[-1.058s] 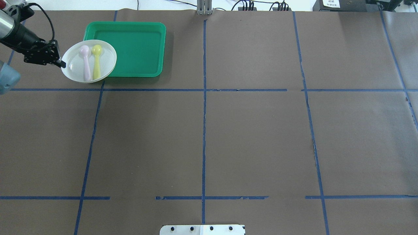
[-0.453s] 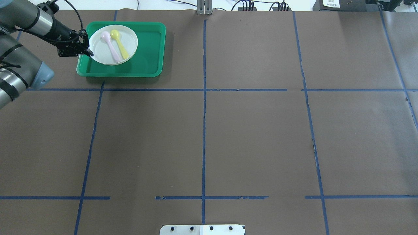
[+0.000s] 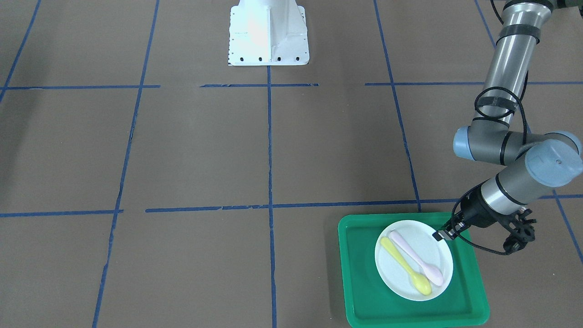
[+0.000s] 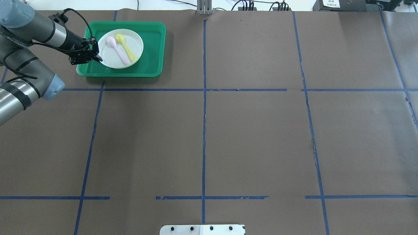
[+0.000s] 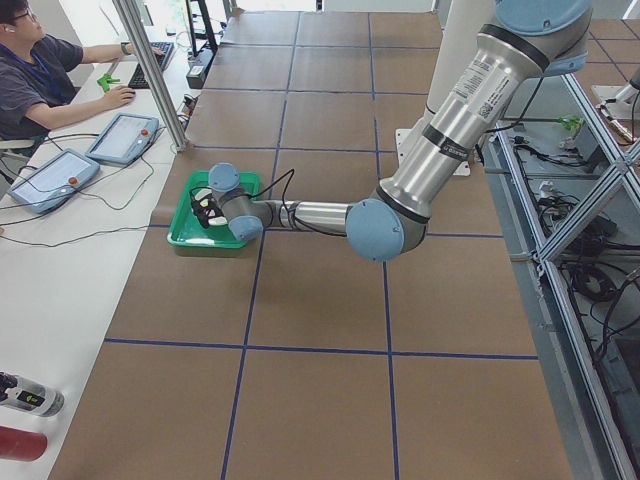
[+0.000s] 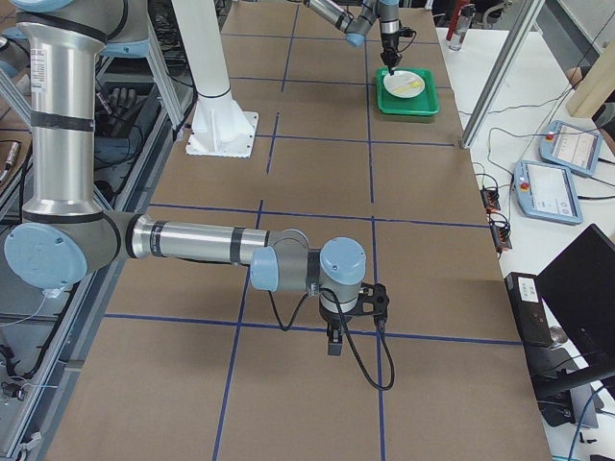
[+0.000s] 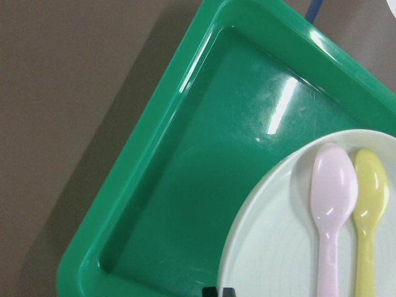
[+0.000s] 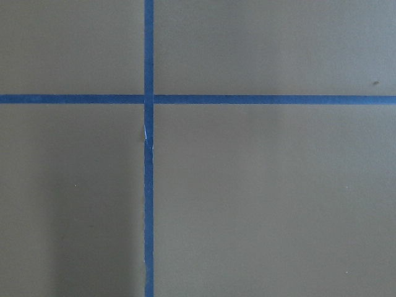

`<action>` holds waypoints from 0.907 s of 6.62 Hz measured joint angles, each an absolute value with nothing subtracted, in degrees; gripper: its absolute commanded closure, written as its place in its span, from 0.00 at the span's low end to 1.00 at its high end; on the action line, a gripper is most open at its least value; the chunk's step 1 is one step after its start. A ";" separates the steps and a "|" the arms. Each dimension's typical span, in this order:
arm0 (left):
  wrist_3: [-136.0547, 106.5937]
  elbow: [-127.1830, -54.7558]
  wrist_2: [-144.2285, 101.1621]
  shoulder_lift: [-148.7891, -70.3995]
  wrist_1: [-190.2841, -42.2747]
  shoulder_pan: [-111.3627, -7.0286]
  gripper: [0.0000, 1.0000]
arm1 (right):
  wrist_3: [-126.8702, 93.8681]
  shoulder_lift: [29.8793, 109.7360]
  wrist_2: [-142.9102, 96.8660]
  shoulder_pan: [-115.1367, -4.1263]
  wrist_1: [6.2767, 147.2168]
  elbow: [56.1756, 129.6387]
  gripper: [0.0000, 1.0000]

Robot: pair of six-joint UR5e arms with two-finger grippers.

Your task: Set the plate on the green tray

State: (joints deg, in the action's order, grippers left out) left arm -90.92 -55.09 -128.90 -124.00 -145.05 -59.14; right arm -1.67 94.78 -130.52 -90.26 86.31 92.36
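Since the left gripper [image 4: 99, 59] is clamped on the plate [image 4: 109, 58] by its rim over the green tray [image 4: 152, 52], I'd settle it level so the spoons [image 4: 118, 52] don't slide.

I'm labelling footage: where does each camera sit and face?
Front-facing: across the table, facing the robot; shows its base and left arm.
Overhead: behind the robot, looking down; left arm.
Left side: table's left end; left arm near.
Right side: table's right end; right arm near.
Left wrist: down onto plate and tray.
Right wrist: down onto tape lines.
Front-facing and overhead share the plate's two spoons.
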 measured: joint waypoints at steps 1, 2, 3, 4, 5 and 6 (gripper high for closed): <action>-91.02 -54.98 -128.65 -123.93 -145.20 -59.03 0.00 | -1.67 94.78 -130.52 -90.26 86.31 92.37 0.00; -91.05 -54.97 -128.55 -123.79 -145.88 -59.05 0.00 | -1.67 94.80 -130.52 -90.27 86.31 92.37 0.00; -91.05 -54.99 -128.56 -123.63 -146.77 -59.10 0.00 | -1.67 94.81 -130.52 -90.26 86.31 92.37 0.00; -91.03 -55.19 -128.74 -123.54 -147.15 -59.29 0.00 | -1.67 94.80 -130.52 -90.26 86.31 92.37 0.00; -90.47 -55.94 -129.11 -123.42 -147.19 -59.80 0.00 | -1.67 94.79 -130.52 -90.26 86.31 92.37 0.00; -88.41 -58.51 -130.62 -122.06 -146.95 -60.90 0.00 | -1.67 94.77 -130.52 -90.26 86.31 92.37 0.00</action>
State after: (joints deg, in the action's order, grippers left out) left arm -88.41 -58.51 -130.62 -122.06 -146.95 -60.90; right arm -1.67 94.77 -130.52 -90.26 86.31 92.37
